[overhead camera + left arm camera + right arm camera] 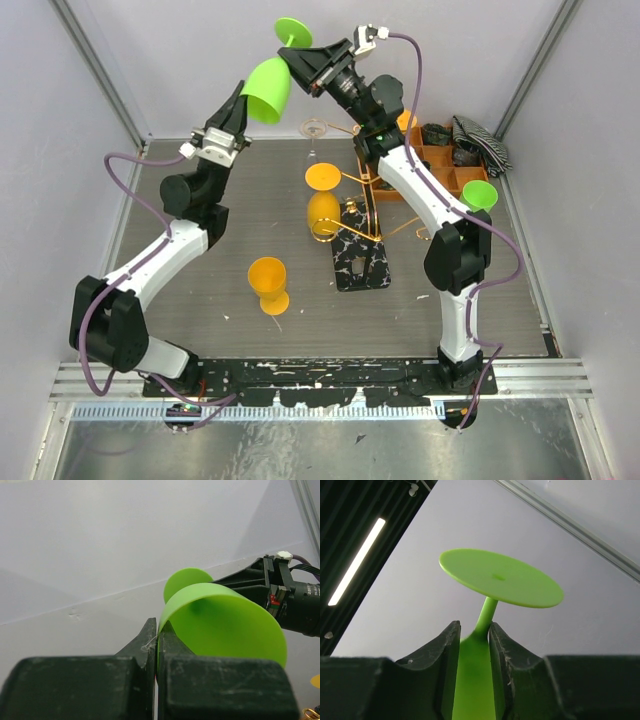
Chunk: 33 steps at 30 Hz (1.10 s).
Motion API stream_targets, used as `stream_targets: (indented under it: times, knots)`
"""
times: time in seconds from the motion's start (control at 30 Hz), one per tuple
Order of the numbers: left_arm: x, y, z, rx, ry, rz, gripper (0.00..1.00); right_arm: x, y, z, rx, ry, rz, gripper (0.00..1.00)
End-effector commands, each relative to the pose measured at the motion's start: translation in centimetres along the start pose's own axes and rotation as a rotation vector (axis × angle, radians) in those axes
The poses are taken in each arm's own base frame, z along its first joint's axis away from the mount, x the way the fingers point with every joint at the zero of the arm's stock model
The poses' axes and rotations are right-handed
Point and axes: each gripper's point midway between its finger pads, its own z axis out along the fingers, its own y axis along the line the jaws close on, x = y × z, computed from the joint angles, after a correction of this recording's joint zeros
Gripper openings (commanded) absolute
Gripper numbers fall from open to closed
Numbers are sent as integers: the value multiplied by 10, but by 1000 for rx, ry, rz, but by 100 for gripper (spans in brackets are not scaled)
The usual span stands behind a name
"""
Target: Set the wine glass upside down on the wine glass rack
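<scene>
- The green wine glass (266,88) is held high above the back of the table (250,200). It is tilted with its foot uppermost and is well apart from the rack (350,215).
- The left tool (243,97) is closed nearly flat, and the rim of the bowl is pinched between its fingers.
- The right tool (298,62) is closing around the stem where it meets the bowl, but the glass is not yet gripped at both ends.
- The stem grip is judged to be wanted so that the foot can be slid onto a gold arm with the bowl hanging down.
- An orange glass (323,195) appears to be hung there already, so a free arm is called for.
</scene>
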Motion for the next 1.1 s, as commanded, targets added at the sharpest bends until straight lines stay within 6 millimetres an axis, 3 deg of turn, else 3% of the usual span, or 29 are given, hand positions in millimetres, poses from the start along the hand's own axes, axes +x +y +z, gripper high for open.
stream_targets:
  times: [0.0,0.17,0.23,0.4,0.5,0.73,0.83,1.07]
  knots:
    - [-11,8,9,-33,-45,14,1,-2,35,3,-103,0,-46,31]
    - [-9,7,8,-32,-37,8,9,-4,36,4,-103,-6,-71,14]
    - [-8,5,7,-24,-34,4,23,-6,38,4,-99,-13,-110,9]
    - [-2,-4,-2,22,0,12,70,-19,42,5,-64,-35,-243,2]
    - [4,-7,-14,39,41,17,86,-37,46,1,-37,-68,-344,1]
    - [16,-13,-49,95,211,18,93,-91,50,-25,124,-145,-636,1]
    - [19,2,-54,30,298,19,95,-111,45,-47,216,-174,-745,1]
    - [21,20,-48,-27,330,25,97,-161,63,-119,466,-254,-1054,1]
